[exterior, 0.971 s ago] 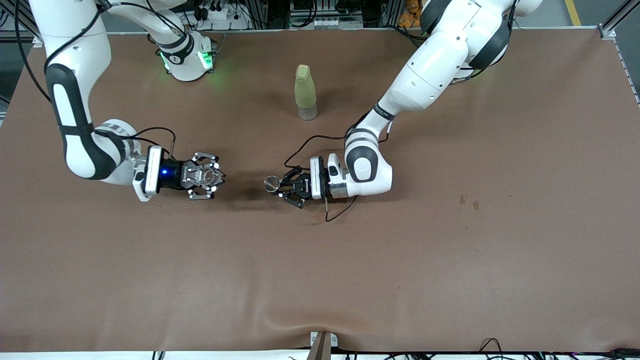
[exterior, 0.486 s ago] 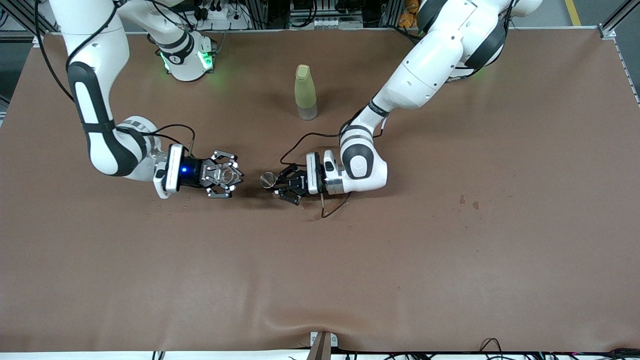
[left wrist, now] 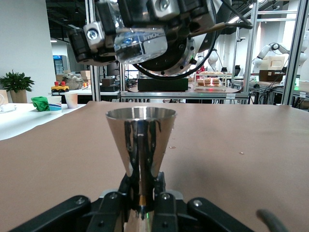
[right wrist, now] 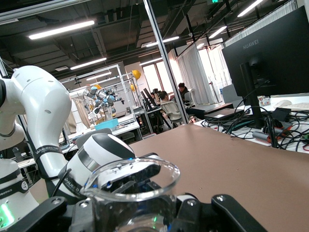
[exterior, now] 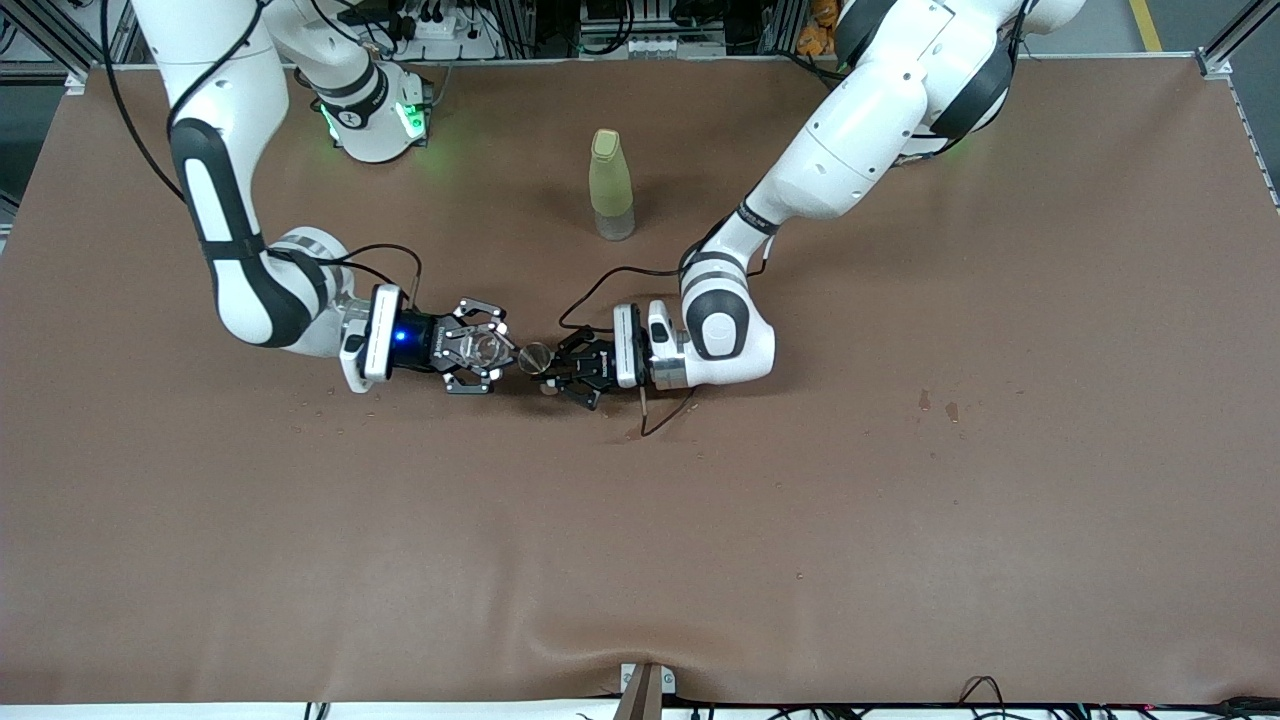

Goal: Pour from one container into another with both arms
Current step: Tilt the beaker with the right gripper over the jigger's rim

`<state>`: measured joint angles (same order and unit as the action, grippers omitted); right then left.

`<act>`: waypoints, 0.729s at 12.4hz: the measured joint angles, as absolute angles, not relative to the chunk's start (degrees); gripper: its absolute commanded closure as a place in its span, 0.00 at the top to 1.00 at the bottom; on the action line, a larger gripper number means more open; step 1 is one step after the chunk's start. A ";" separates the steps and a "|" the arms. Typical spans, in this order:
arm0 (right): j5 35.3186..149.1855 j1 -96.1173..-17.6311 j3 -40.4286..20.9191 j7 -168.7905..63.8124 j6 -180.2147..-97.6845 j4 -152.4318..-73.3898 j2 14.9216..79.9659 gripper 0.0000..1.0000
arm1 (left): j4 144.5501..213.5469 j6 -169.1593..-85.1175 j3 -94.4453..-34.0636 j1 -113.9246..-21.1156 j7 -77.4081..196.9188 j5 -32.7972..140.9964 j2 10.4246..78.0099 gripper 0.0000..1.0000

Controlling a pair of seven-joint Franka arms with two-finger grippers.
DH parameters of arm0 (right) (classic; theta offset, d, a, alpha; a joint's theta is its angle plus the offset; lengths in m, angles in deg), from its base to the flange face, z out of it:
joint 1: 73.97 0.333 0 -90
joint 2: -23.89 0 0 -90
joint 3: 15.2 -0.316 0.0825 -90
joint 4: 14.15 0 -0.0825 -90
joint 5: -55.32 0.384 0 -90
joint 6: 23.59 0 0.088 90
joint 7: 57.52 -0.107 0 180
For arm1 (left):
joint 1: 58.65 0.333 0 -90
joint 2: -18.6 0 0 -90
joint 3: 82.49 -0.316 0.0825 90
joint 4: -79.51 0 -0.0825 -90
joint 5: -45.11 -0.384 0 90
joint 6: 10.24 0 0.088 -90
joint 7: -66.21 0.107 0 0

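My left gripper (exterior: 562, 368) is shut on the stem of a shiny metal cone cup (exterior: 537, 357), low over the middle of the table. In the left wrist view the metal cup (left wrist: 140, 139) stands upright with its mouth open, between my gripper's (left wrist: 142, 186) closed fingers. My right gripper (exterior: 484, 350) is shut on a clear glass (exterior: 487, 347), right beside the metal cup. The left wrist view shows that glass (left wrist: 139, 43) above the cup's rim, tilted. The glass (right wrist: 131, 186) fills the bottom of the right wrist view, inside the right gripper (right wrist: 133, 215).
A yellow-green bottle (exterior: 611, 185) stands upright farther from the front camera than both grippers, between the arms. Small dark spots (exterior: 936, 404) mark the brown table cover toward the left arm's end. A black cable (exterior: 665, 420) loops under the left wrist.
The right arm has carried the glass toward the left gripper until it is beside the metal cup. The left gripper shifted slightly toward the right arm, then held.
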<state>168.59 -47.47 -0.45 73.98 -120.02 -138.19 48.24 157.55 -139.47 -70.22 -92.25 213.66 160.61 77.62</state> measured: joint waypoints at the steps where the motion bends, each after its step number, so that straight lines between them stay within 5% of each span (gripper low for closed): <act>1: 169.68 -46.60 -0.51 74.30 -120.40 -138.24 48.24 0.00 | 157.55 -139.18 -70.22 -92.24 213.66 160.61 77.64 0.00; 9: 172.03 -43.67 -2.29 75.15 -122.45 -139.04 48.24 0.00 | 157.55 -137.84 -70.28 -91.93 213.67 160.61 78.38 0.00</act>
<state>172.03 -43.67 -2.29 75.15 -122.45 -139.04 48.24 157.55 -137.84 -70.28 -91.93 213.67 160.61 78.38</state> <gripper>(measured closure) 0.828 0.793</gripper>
